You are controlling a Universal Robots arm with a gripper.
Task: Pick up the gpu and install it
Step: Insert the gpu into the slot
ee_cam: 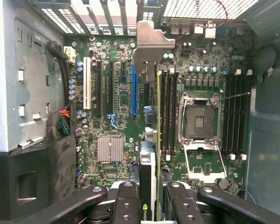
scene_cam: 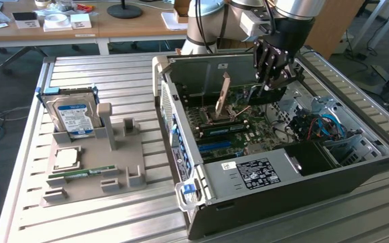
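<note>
In the wrist view the gpu (ee_cam: 148,186) appears edge-on, a slim card with a black face and a logo near my fingers. Its metal bracket (ee_cam: 149,42) points toward the case's rear slot openings. My gripper (ee_cam: 151,205) is shut on the card, one finger (ee_cam: 126,203) on each side. The card hangs above the motherboard (ee_cam: 112,107), beside the blue expansion slot (ee_cam: 134,91) and close to the memory slots. In the exterior view my gripper (scene_cam: 275,83) is inside the open computer case (scene_cam: 282,172), above the board.
The open CPU socket (ee_cam: 198,121) lies beside the card, and a thin tan upright plate (scene_cam: 223,93) rises there. On the exterior view's left, a grey fixture (scene_cam: 113,167) holds a hard drive (scene_cam: 73,114), a processor (scene_cam: 66,158) and a green memory stick (scene_cam: 83,174).
</note>
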